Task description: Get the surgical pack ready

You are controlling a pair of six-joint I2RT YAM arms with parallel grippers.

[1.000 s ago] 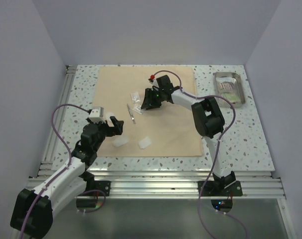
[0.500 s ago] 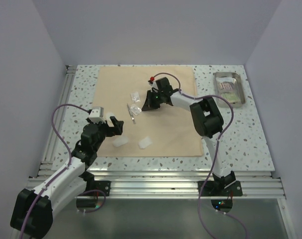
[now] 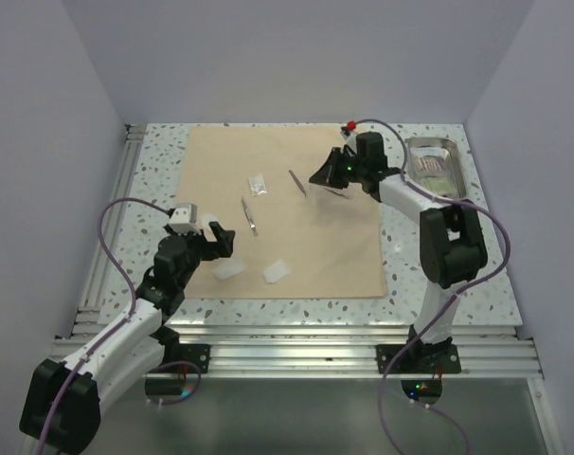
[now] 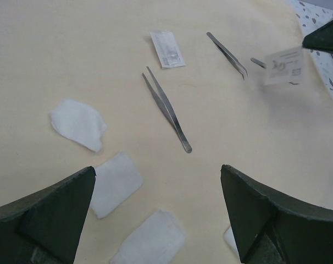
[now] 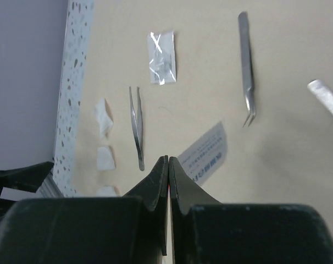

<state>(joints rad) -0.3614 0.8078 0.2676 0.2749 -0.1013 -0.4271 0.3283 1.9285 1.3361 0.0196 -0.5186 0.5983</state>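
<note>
The tan cloth (image 3: 296,248) lies flat on the table. On it rest straight tweezers (image 4: 166,107), fine-tipped tweezers (image 4: 227,52), a clear sachet (image 4: 167,48) and several white gauze pads (image 4: 116,182). My right gripper (image 5: 168,158) is shut on a corner of a white printed sachet (image 5: 206,153), which hangs above the cloth's right part (image 4: 283,65). In the top view this gripper (image 3: 317,176) is left of the steel tray (image 3: 429,141). My left gripper (image 4: 158,170) hovers open over the gauze pads near the cloth's left front, holding nothing.
The steel tray stands on the speckled table at the back right, off the cloth, with coloured sachets (image 3: 432,171) inside. Another thin metal instrument (image 3: 336,192) lies near the cloth's right edge. Grey walls enclose the table on three sides.
My right gripper shut on a sachet at the cloth's middle and carried it right and back, toward the tray. The fine-tipped tweezers came into sight. The left arm stayed still.
</note>
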